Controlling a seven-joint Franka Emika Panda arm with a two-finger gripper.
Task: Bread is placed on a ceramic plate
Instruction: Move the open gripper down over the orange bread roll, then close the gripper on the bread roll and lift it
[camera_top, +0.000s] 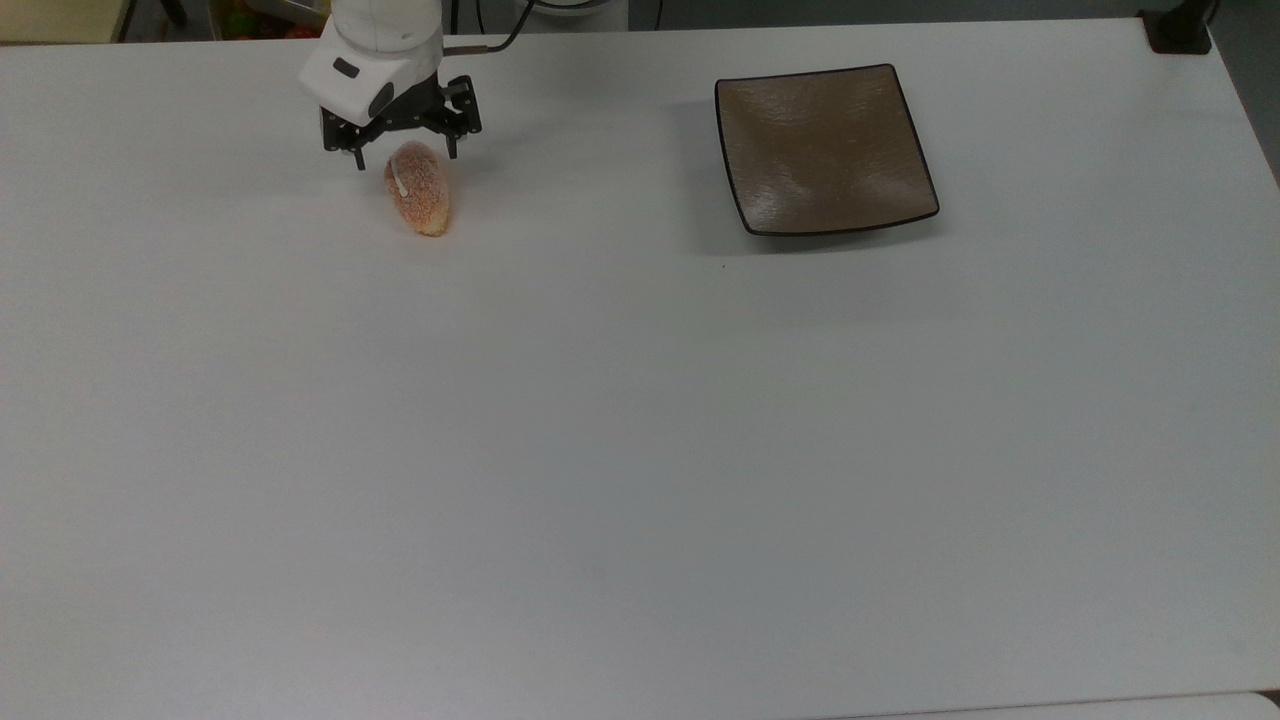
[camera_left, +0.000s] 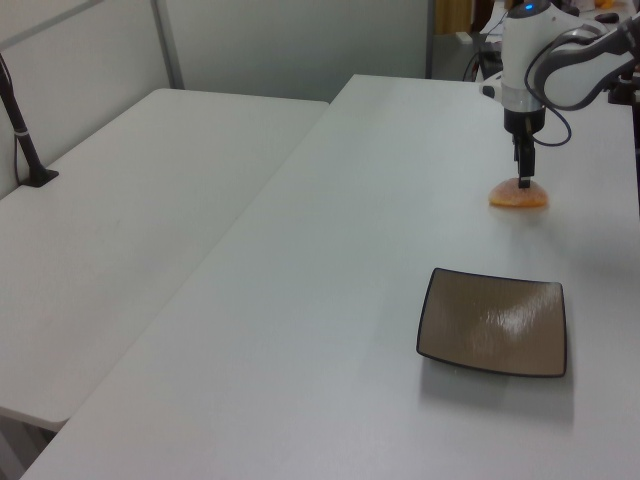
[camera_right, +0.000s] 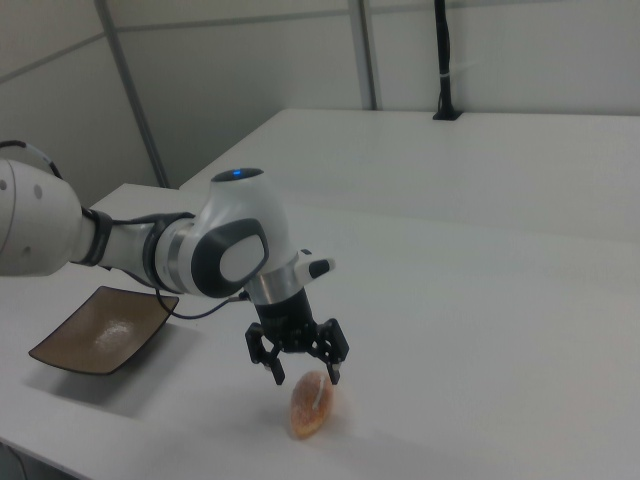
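Note:
The bread (camera_top: 419, 190) is a small oval orange-pink roll with a white stripe, lying on the white table (camera_top: 640, 450) at the top view's upper left. It also shows as the bread (camera_left: 518, 195) and the bread (camera_right: 311, 404). My gripper (camera_top: 404, 156) (camera_right: 306, 378) hangs open just above the roll's far end, a finger on each side, not touching it. In the left view the gripper (camera_left: 524, 182) points straight down at the roll. The square brown ceramic plate (camera_top: 824, 148) (camera_left: 494, 322) (camera_right: 102, 329) sits empty, well apart from the roll.
A second white table (camera_left: 130, 220) adjoins this one in the left view. A dark post base (camera_top: 1178, 30) stands at the top view's upper right corner. Cluttered items (camera_top: 270, 15) lie beyond the table's far edge.

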